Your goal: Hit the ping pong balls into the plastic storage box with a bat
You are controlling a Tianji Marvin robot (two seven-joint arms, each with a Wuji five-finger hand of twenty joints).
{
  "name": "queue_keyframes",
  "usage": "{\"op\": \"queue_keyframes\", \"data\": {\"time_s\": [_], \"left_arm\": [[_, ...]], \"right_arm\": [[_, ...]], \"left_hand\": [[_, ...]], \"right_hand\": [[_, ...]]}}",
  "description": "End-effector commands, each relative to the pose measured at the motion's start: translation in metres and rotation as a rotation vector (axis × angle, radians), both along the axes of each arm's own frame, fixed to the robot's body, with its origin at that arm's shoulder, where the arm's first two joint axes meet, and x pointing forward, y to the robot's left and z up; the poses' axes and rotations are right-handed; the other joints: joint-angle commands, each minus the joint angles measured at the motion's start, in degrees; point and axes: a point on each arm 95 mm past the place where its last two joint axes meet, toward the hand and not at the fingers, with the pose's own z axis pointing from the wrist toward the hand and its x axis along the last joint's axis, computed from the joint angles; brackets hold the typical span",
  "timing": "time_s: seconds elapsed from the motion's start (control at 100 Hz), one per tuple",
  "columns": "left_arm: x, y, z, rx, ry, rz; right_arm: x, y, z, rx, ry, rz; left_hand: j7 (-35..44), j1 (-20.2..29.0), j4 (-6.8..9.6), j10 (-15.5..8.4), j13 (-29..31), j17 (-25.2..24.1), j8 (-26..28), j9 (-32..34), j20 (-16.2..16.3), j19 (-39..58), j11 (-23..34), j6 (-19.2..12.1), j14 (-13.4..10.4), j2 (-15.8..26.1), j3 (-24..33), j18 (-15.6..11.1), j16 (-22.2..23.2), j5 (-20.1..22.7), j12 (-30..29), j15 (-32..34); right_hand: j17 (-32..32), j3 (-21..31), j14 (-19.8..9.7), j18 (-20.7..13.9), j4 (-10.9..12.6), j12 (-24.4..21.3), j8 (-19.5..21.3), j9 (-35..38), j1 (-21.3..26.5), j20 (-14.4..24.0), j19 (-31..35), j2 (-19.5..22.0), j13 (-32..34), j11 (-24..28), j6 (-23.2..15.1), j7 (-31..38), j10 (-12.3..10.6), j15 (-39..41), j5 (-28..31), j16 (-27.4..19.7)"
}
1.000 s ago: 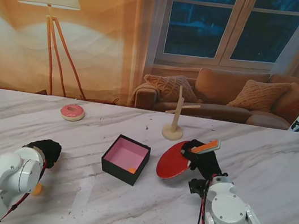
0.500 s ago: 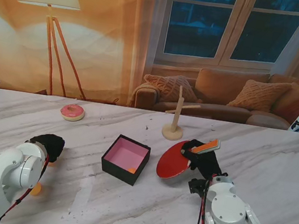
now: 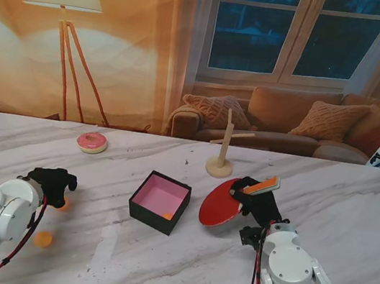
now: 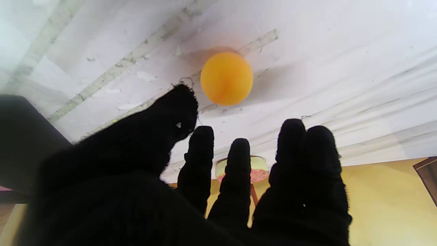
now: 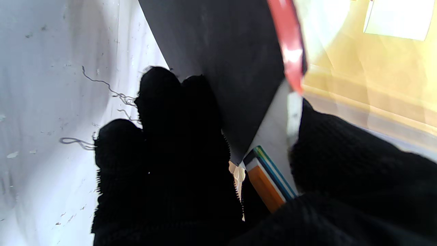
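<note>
While the marble table (image 3: 154, 267) fills most of the stand view, a black plastic storage box (image 3: 159, 201) with a pink inside is seen near its middle, open at the top. Something small and orange (image 3: 167, 215) is seen in the box's near right corner; whether it is a ball cannot be told from this view. Just to the right of the box, the bat (image 3: 222, 202) is held by the right robot hand (image 3: 257, 200), its red face turned toward the box and its orange-striped handle pointing up and to the right. In the right wrist view the black-gloved fingers (image 5: 170, 143) are shown wrapped round the handle (image 5: 266, 177), with the bat's black face and red edge close before the camera, which the stand view does not show.

Well to the left of the box, the left robot hand (image 3: 50, 183) is seen over the table, holding nothing. In the left wrist view its fingers (image 4: 239, 164) are spread apart, and an orange ping pong ball (image 4: 226, 78) lies on the table just past the fingertips, not touched. In the stand view that ball (image 3: 64, 203) is only partly seen beside the hand, and a second ball (image 3: 43, 238) lies nearer to me.

A pink doughnut (image 3: 92, 142) and a wooden stand (image 3: 223, 150) are set farther from me.
</note>
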Motion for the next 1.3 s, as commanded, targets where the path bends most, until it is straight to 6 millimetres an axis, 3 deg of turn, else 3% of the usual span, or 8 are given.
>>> {"op": "queue_keyframes", "data": {"time_s": [0.0,0.19,0.52,0.91,1.07,1.29], "left_arm": [[-0.008,0.004,-0.007,0.013,0.033,-0.016],[-0.012,0.013,-0.015,-0.001,0.003,-0.086],[-0.014,0.023,-0.031,-0.030,-0.060,-0.094],[-0.012,0.031,-0.040,-0.019,-0.026,-0.133],[-0.009,0.034,-0.041,-0.037,-0.036,-0.135],[-0.005,0.035,-0.042,-0.043,-0.047,-0.152]], "right_arm": [[0.000,0.003,0.001,0.000,0.009,0.015],[0.000,0.004,0.000,-0.006,0.016,0.022],[0.000,0.005,-0.001,-0.016,0.024,0.028],[0.000,0.006,-0.002,-0.018,0.027,0.033],[0.000,0.006,-0.002,-0.023,0.027,0.034],[0.000,0.008,-0.002,-0.025,0.031,0.039]], "left_hand": [[-2.66,-2.21,0.98,-0.87,-1.82,-1.93,-1.78,-3.36,0.79,-0.86,-2.58,-1.51,1.55,0.40,-1.40,1.45,-0.79,-3.72,-2.08,-1.29],[-5.75,-3.55,1.22,-1.50,-1.00,-3.06,-2.40,-6.72,0.12,-2.58,-4.03,-2.78,1.39,0.96,-2.56,2.55,-1.33,-9.46,-3.23,-2.42],[-1.05,-0.92,1.55,-1.94,1.28,-1.56,0.41,-5.65,1.02,-0.94,-1.36,-3.24,1.88,0.04,1.36,3.11,-1.50,-9.60,-2.27,-1.76],[-0.22,-3.63,0.97,-2.70,0.30,-2.31,0.69,-6.39,0.59,-2.00,-1.96,-3.69,1.10,0.06,-0.05,2.15,-2.58,-10.13,-2.65,-3.22],[1.63,-2.30,0.89,-2.36,1.48,-2.09,1.43,-4.68,0.83,-1.33,-0.59,-3.41,0.36,-0.46,0.40,1.51,-2.04,-8.42,-2.01,-1.92],[9.24,0.46,0.83,-1.03,7.69,3.23,5.10,2.12,2.54,2.91,5.28,-2.46,-1.59,-0.81,2.88,-0.36,1.73,-2.33,2.33,5.05]], "right_hand": [[-0.37,6.41,-4.90,-2.62,1.48,0.11,2.40,1.62,6.45,0.73,0.10,5.52,-2.43,-0.47,-3.43,6.05,-11.74,-1.21,11.24,-0.07],[-0.37,6.42,-4.87,-2.60,1.48,0.09,2.37,1.58,6.45,0.75,0.15,5.50,-2.42,-0.48,-3.42,6.05,-11.71,-1.17,11.22,-0.05],[-0.38,6.43,-4.85,-2.60,1.47,0.08,2.28,1.62,6.45,0.75,0.15,5.48,-2.52,-0.44,-3.32,6.02,-11.73,-1.17,11.20,-0.07],[-0.44,6.47,-4.80,-2.50,1.47,0.06,2.16,1.62,6.45,0.76,0.16,5.42,-2.48,-0.42,-3.33,6.02,-11.68,-1.15,11.30,-0.09],[-0.40,6.46,-4.84,-2.57,1.47,0.06,2.14,1.65,6.44,0.75,0.18,5.44,-2.47,-0.41,-3.34,6.03,-11.67,-1.11,11.30,-0.09],[-0.44,6.45,-4.75,-2.54,1.47,0.06,2.11,1.65,6.44,0.75,0.17,5.44,-2.50,-0.39,-3.35,6.03,-11.69,-1.09,11.27,-0.09]]}}
